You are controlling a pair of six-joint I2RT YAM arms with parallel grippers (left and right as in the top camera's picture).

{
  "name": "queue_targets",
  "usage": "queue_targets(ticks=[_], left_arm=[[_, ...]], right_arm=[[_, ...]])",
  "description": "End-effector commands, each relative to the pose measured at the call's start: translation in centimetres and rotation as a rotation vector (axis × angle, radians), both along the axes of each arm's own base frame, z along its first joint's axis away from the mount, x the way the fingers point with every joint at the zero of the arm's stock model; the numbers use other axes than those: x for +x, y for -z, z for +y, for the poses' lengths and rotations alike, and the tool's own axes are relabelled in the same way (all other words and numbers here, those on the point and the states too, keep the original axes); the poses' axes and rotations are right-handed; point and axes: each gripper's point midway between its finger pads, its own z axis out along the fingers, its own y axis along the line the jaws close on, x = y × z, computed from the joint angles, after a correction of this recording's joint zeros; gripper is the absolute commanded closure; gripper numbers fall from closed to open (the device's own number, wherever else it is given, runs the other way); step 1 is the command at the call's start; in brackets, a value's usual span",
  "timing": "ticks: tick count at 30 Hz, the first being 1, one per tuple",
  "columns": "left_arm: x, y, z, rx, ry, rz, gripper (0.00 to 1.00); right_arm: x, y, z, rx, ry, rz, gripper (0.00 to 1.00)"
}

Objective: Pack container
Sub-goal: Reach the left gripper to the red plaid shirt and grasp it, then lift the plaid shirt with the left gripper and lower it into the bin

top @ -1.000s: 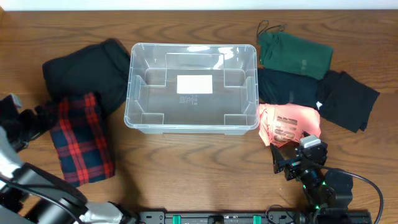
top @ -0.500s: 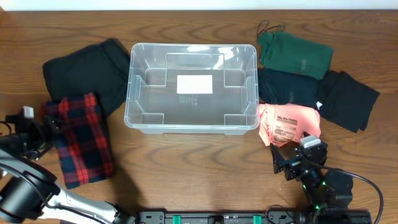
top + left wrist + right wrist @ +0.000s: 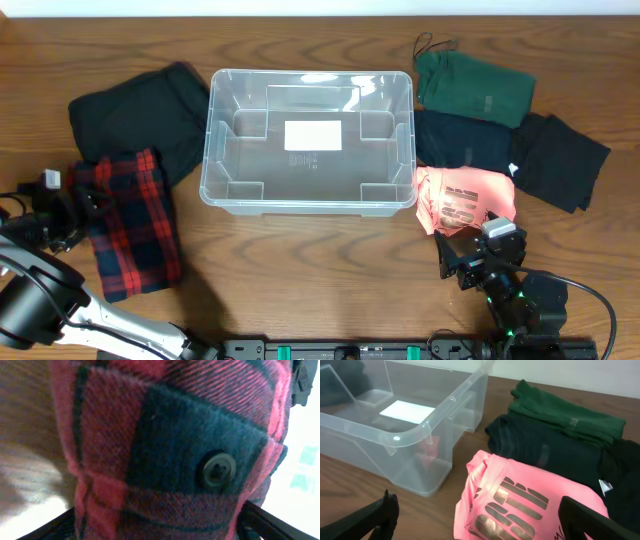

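The clear container (image 3: 210,130) stands empty at the table's centre, a white label (image 3: 313,135) on its bottom; its rim (image 3: 420,430) also shows in the right wrist view. A red-and-navy plaid shirt (image 3: 130,220) lies folded to its left. My left gripper (image 3: 85,205) is at that shirt's left edge, and the plaid cloth (image 3: 175,435) fills the space between its wide-set jaws (image 3: 160,525). My right gripper (image 3: 470,242) stands open just in front of a pink printed shirt (image 3: 462,198), with nothing between its fingers (image 3: 480,520).
A black garment (image 3: 140,115) lies behind the plaid shirt. Right of the container are a green garment (image 3: 472,85), a dark one (image 3: 462,140) and a black one (image 3: 560,160). The pink shirt (image 3: 520,500) nearly touches the container's right corner.
My left gripper has moved right onto the plaid shirt's left edge, and its jaws have narrowed a little round the cloth. The right arm has not moved.
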Motion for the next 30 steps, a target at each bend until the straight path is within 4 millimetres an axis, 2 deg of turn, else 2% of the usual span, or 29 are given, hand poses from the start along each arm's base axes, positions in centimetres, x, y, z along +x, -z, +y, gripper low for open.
queue_targets(ticks=[1, 5, 8, 9, 13, 15, 25, 30], left_arm=[[-0.1, 1.0, -1.1, -0.028, 0.024, 0.024, 0.18], [-2.0, 2.0, 0.1, 0.008, -0.034, 0.153, 0.17], [-3.3, 2.2, 1.7, 0.017, -0.106, 0.2, 0.05], [-3.8, 2.3, 2.3, 0.016, -0.139, 0.217, 0.04], [-5.3, 2.3, 4.2, -0.002, -0.251, 0.225, 0.04], [-5.1, 1.9, 4.8, -0.022, -0.283, 0.17, 0.0], [-3.8, 2.0, 3.8, 0.003, -0.209, 0.15, 0.02], [-2.8, 2.7, 1.7, -0.005, -0.133, 0.143, 0.02]], right_arm=[[0.0, 0.1, 0.0, -0.007, -0.003, -0.003, 0.01], [0.0, 0.1, 0.0, -0.007, -0.003, -0.004, 0.01], [0.0, 0.1, 0.0, -0.007, -0.003, -0.003, 0.01], [0.0, 0.1, 0.0, -0.007, -0.003, -0.004, 0.01], [0.0, 0.1, 0.0, -0.007, -0.003, -0.003, 0.01], [0.0, 0.1, 0.0, -0.007, -0.003, -0.003, 0.01], [0.0, 0.1, 0.0, -0.007, -0.003, -0.003, 0.01], [0.0, 0.1, 0.0, -0.007, -0.003, -0.004, 0.01]])
